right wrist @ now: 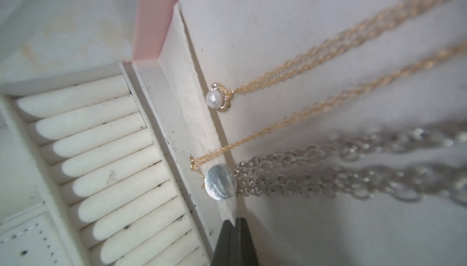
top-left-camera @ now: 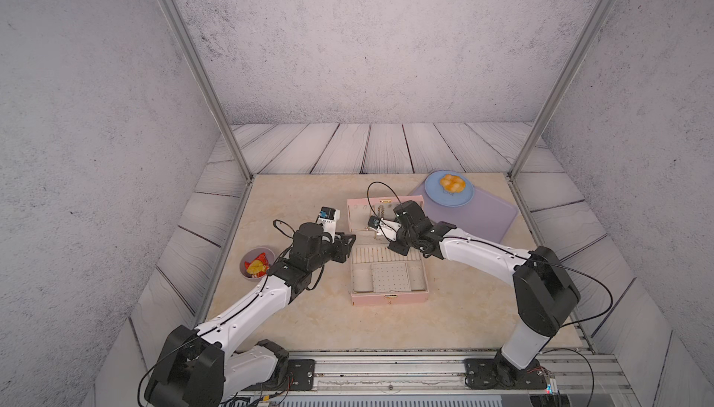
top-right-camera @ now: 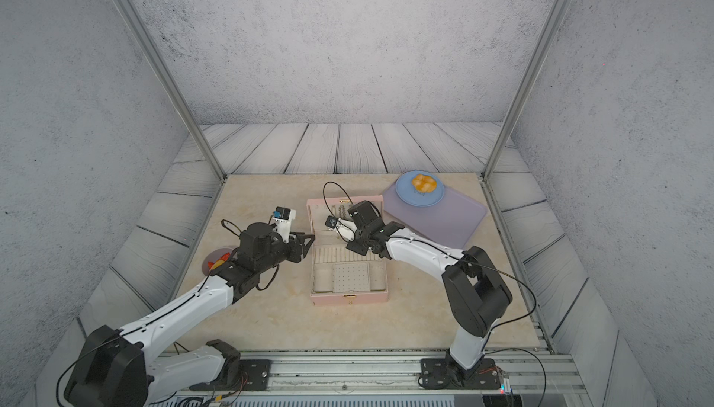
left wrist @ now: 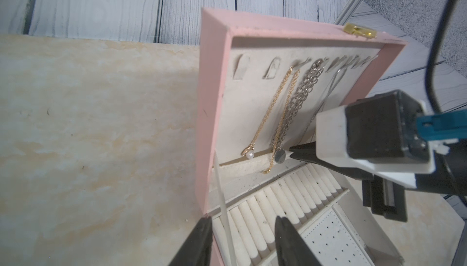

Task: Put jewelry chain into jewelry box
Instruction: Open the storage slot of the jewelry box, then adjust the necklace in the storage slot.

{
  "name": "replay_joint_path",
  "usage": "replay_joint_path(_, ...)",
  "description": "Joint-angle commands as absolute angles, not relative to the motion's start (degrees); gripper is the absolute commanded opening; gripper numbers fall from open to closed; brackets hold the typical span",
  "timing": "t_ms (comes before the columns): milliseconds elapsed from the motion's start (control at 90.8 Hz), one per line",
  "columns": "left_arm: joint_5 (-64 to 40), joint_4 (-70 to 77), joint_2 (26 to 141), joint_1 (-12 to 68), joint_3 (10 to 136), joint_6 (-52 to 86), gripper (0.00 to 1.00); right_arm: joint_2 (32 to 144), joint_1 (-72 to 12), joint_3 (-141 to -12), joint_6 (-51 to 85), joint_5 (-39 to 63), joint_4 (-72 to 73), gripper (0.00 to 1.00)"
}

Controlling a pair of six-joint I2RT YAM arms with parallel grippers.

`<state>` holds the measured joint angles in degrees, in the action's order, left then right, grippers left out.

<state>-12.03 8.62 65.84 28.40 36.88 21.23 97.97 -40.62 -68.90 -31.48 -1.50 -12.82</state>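
Gold jewelry chain (right wrist: 262, 80) hangs just beyond the right gripper (right wrist: 233, 220), pressed together empty beside a silver disc (right wrist: 220, 182) it could snag instead.

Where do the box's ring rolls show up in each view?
In a top view: ring rolls, mid-picture, just below the open lid.
In a top view: same spot.
Left wrist: lower middle.
Right wrist: left half.
Shared landmark: pink lid edge of the jewelry box.
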Motion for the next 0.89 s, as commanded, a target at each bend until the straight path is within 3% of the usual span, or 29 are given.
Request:
replay_joint_path(0,-10.06,6.68,66.37,30.30,39.92,24.93,0.43,95.60,-40.17,-67.98,-30.24,-1.34,-13.63,0.00)
replay_joint_path(473,-1.65,8.45,79.66,36.03,47.91,27.18,0.35,95.06,-40.08,-66.19,-28.92,-1.23,-10.74,0.00)
replay_joint_path(881,2.48,15.06,85.47,36.37,48.95,27.89,0.38,95.97,-39.45,-66.25,-27.22,1.85,-9.75,0.00)
